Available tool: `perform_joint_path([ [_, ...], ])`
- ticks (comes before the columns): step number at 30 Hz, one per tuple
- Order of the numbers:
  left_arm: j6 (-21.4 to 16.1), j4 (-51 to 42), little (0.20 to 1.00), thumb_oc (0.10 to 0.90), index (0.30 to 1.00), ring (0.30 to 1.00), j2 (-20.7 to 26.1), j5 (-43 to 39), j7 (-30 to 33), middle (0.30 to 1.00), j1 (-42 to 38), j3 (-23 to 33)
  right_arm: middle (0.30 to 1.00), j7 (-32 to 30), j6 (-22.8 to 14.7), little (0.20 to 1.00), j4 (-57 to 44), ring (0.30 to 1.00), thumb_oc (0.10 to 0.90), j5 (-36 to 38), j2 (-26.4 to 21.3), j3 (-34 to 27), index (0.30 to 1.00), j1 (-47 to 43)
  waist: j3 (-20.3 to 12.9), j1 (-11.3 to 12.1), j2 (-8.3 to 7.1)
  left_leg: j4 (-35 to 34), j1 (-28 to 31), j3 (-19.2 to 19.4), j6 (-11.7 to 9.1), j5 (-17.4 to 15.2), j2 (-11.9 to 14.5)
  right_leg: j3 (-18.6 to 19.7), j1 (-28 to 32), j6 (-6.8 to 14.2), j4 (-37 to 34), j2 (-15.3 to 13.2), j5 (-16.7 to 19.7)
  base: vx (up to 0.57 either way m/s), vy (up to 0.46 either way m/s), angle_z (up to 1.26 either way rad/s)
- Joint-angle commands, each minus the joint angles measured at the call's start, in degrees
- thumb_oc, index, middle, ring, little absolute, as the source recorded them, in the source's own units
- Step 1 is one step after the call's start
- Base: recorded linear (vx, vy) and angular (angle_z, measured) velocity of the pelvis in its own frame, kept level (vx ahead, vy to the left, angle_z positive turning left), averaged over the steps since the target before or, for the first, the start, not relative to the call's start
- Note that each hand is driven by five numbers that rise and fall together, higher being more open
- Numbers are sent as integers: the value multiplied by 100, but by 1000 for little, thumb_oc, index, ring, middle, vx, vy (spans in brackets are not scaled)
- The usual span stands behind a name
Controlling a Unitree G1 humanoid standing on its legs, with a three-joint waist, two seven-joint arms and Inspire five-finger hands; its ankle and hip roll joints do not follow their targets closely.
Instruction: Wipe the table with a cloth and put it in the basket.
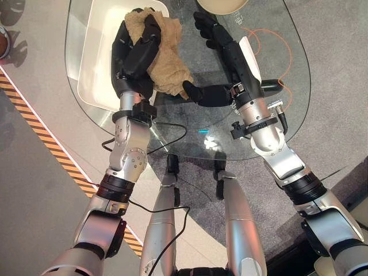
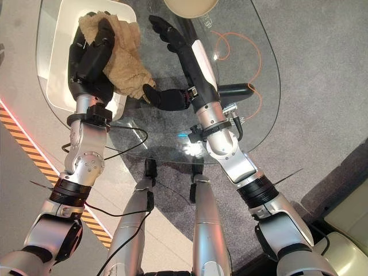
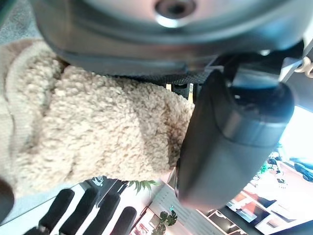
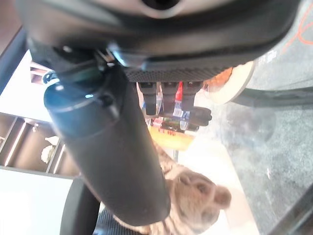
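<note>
My left hand (image 1: pixel 135 54) is shut on a tan fleecy cloth (image 1: pixel 167 60), whose folds bulge out between fingers and thumb (image 3: pixel 230 142). The hand sits over the right rim of the white basket (image 1: pixel 92 63) at the glass table's left end; the cloth (image 2: pixel 129 57) hangs from it in the air above that rim and the glass. My right hand (image 1: pixel 221 43) is held open above the table just right of the cloth, fingers straight and pointing away. Its thumb (image 1: pixel 201 95) reaches toward the cloth's lower tip (image 4: pixel 195 196).
The rounded edge of the glass table (image 1: pixel 253 152) runs close in front of me. A round beige dish (image 1: pixel 221 4) sits at the far edge. An orange cord (image 1: pixel 270 40) shows through the glass on the right. Yellow-and-black floor tape (image 1: pixel 52 149) runs along the left.
</note>
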Motion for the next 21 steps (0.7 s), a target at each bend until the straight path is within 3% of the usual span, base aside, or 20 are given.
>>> perform_joint_path([
  [1, -917, -444, 200, 100, 300, 300, 139, 598, -12, 300, -901, 366, 900, -686, -595, 900, -716, 900, 800, -293, 231, -624, 900, -587, -165, 62, -149, 247, 121, 454, 277, -419, -354, -150, 364, 105, -307, 371, -93, 0, 0, 0],
  [7, -1155, -266, 200, 100, 300, 300, 200, 707, 110, 300, -888, 421, 900, -1617, -591, 900, -281, 900, 800, -291, 222, -835, 900, -348, -165, 23, -144, 221, 123, 465, 276, -425, -346, -130, 357, 107, -329, 383, -91, 0, 0, 0],
  [21, -1524, 287, 200, 100, 300, 300, 492, 1042, 450, 300, -960, 523, 900, -3017, -725, 900, 1146, 900, 800, 18, -35, -1111, 900, -73, -165, 6, -108, 107, 181, 465, 271, -425, -333, -119, 391, 110, -392, 393, -94, 0, 0, 0],
])
